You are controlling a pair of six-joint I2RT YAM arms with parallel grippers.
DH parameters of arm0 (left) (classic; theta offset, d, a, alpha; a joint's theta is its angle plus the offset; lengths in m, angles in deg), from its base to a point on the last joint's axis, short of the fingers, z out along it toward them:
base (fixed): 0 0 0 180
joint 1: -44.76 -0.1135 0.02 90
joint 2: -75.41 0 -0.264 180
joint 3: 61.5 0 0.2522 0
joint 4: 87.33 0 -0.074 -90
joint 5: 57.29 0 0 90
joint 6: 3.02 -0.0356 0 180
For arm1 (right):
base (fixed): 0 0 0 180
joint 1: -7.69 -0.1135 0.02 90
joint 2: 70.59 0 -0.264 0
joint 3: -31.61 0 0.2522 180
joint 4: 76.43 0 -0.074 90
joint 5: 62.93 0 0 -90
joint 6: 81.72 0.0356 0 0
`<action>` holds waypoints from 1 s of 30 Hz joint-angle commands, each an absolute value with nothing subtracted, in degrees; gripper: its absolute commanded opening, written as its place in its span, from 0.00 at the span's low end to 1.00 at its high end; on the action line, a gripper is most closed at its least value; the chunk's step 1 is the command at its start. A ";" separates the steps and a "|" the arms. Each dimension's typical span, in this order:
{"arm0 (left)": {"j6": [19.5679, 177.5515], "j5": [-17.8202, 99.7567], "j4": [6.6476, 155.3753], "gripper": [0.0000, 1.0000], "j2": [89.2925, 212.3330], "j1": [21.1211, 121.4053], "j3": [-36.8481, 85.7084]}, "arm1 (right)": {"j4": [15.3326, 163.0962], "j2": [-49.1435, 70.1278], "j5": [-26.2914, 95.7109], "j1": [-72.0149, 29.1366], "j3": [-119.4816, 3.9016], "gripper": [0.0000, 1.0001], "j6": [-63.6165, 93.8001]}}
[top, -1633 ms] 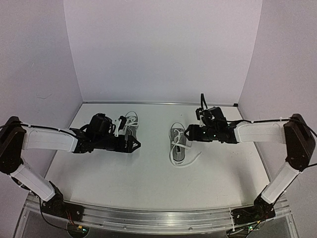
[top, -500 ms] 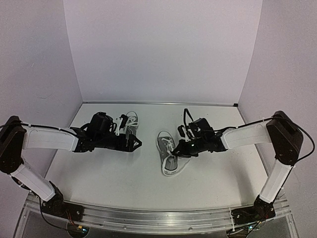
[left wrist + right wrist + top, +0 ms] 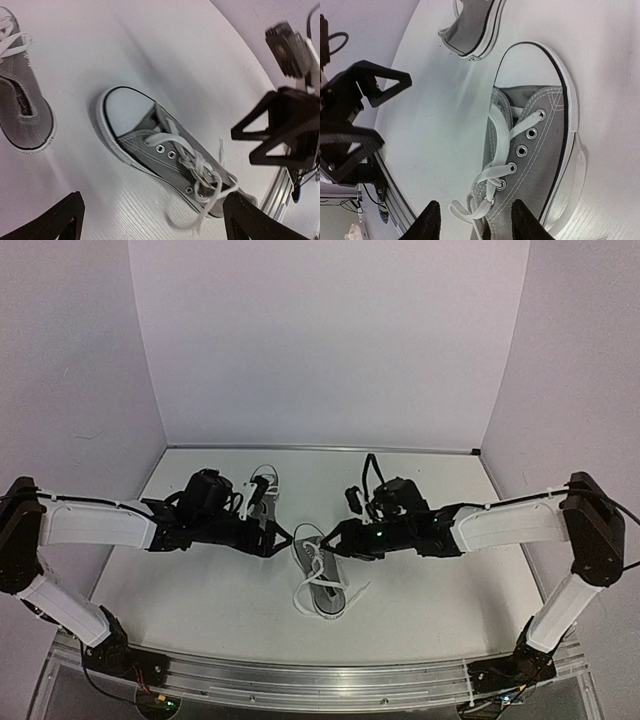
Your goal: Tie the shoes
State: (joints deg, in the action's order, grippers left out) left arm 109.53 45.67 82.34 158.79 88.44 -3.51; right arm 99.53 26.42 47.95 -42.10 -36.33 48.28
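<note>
One grey shoe (image 3: 324,588) with a white toe cap lies in the middle of the table, its white laces (image 3: 202,172) loose and untied. The other shoe (image 3: 263,485) sits farther back, partly hidden behind my left arm. My left gripper (image 3: 279,537) hovers just left of the middle shoe, jaws wide open and empty (image 3: 155,226). My right gripper (image 3: 329,537) faces it from the right. Its fingers stand apart over that shoe's heel end (image 3: 478,226), with lace ends lying between them and nothing pinched.
The white tabletop (image 3: 200,590) is boxed in by pale walls at the back and sides. A metal rail (image 3: 300,680) runs along the near edge. In the wrist views, each gripper faces the other, left gripper (image 3: 362,107) and right gripper (image 3: 287,125).
The middle shoe has slid toward the near left and turned, moving along with my right gripper. The right jaws now stand apart. My left arm has barely moved.
</note>
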 commanded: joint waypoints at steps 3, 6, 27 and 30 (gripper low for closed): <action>97.42 47.15 75.29 0.99 153.46 99.56 0.07 | 99.29 17.08 46.61 -37.73 -36.47 0.55 44.15; 93.02 43.94 68.89 0.98 157.03 106.15 6.06 | 98.35 12.84 48.23 -32.08 -33.94 0.59 42.61; 87.27 26.77 40.81 0.56 203.74 116.58 55.81 | 93.85 0.05 47.87 -17.93 -26.81 0.79 37.55; 87.97 26.32 40.66 0.54 205.97 116.51 57.63 | 93.71 -0.26 48.01 -17.77 -26.49 0.79 37.50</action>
State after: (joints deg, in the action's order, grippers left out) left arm 87.96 29.00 44.60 203.43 116.71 53.35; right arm 93.44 1.83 47.50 -18.18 -27.16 38.27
